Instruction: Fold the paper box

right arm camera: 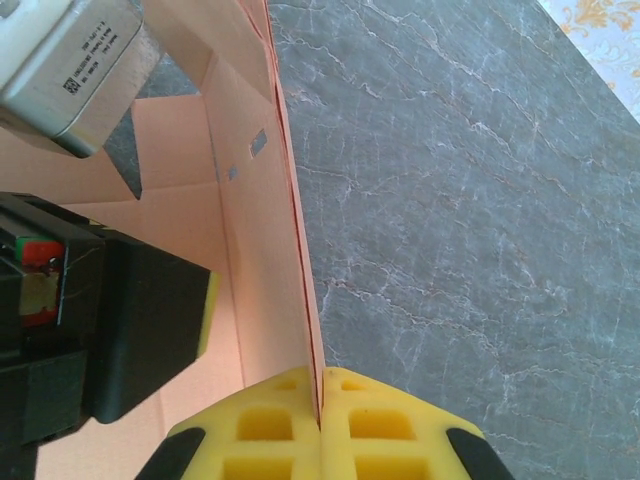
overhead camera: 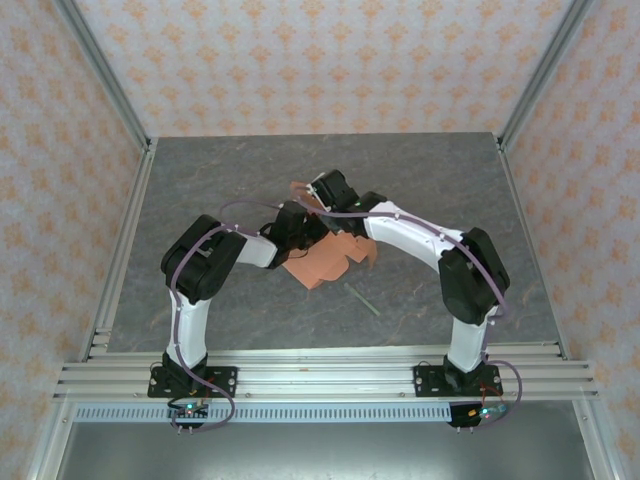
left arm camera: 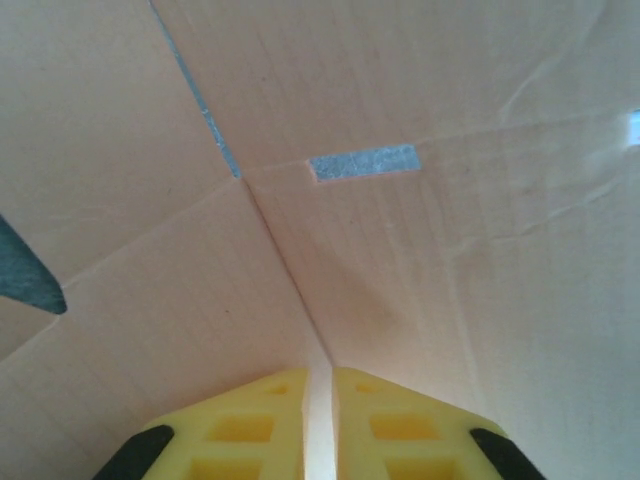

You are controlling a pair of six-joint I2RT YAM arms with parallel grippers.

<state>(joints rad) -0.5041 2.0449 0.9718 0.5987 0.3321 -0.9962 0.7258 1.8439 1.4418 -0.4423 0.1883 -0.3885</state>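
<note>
1. The left end effector (left arm camera: 320, 385), with yellow padded fingers, reaches in from the left to the middle of the grey marbled stone-look tabletop (overhead camera: 430, 180). Its fingers are almost pressed together, and a raised crease of card runs into the narrow gap between them.
2. The salmon-orange thin card paper box (overhead camera: 325, 258) is half formed and sits at the middle of the tabletop between the two arms. One wall (right arm camera: 255, 280) stands upright, and the left end effector (right arm camera: 150, 330) sits inside the open angle over the floor panel.
3. A small rectangular slot (left arm camera: 365, 162) in one panel shows the grey tabletop through it.
4. The right end effector (right arm camera: 320, 385) pinches the upright wall's edge, its yellow fingers pressed together on it.
5. A thin greenish stick (overhead camera: 363, 300) lies on the tabletop, nearer than the box and to its right.
</note>
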